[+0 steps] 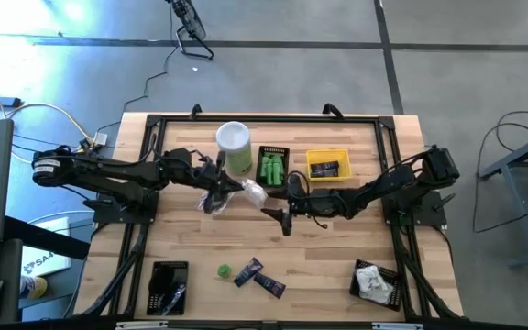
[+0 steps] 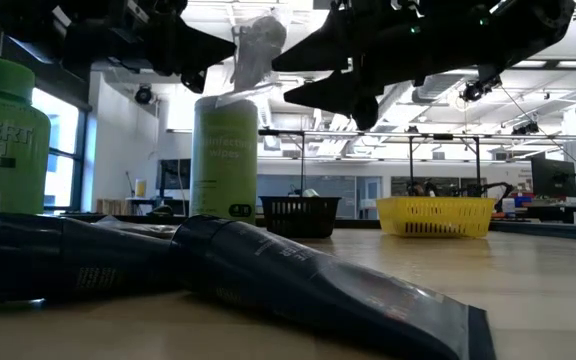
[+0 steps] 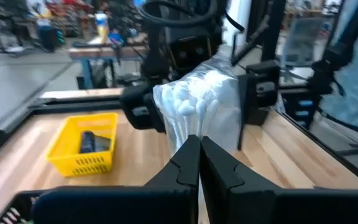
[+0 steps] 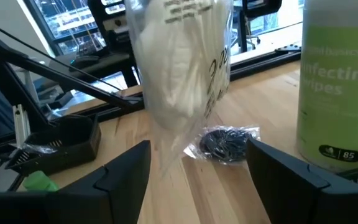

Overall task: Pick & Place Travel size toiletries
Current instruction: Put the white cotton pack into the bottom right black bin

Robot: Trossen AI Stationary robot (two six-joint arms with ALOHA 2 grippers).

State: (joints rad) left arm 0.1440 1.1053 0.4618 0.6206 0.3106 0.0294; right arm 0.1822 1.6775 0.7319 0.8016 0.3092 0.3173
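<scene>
One clear packet of white cotton swabs [image 3: 207, 102] hangs off the table in front of you, pinched by your left gripper [image 3: 199, 149], whose fingers are pressed together on the plastic; in the high view it sits mid-table, just in front of the tall white-and-green canister [image 1: 234, 147]. Your right gripper [image 4: 197, 171] faces it from the other side with its fingers spread wide, the packet hanging just ahead of the gap, and I cannot tell whether they touch it. Below the bag, one small wrapped bundle of dark round pieces [image 4: 227, 143] lies on the wood beside the canister. Near the front edge you have two dark navy tubes [image 1: 258, 276] lying together and one little green bottle [image 1: 224, 270] just left of them. Four baskets stand on the table: a black one [image 1: 273, 166] holding green bottles, a yellow one [image 1: 328, 166] with two dark tubes, a black one at front left [image 1: 169, 286] with dark contents, and a black one at front right [image 1: 375, 280] with white packets. Readable print: the canister shows "…infecting …ipes" and "85"; the green bottle in the low view [image 2: 4, 130] reads "…PERT" and "2 in 1".
</scene>
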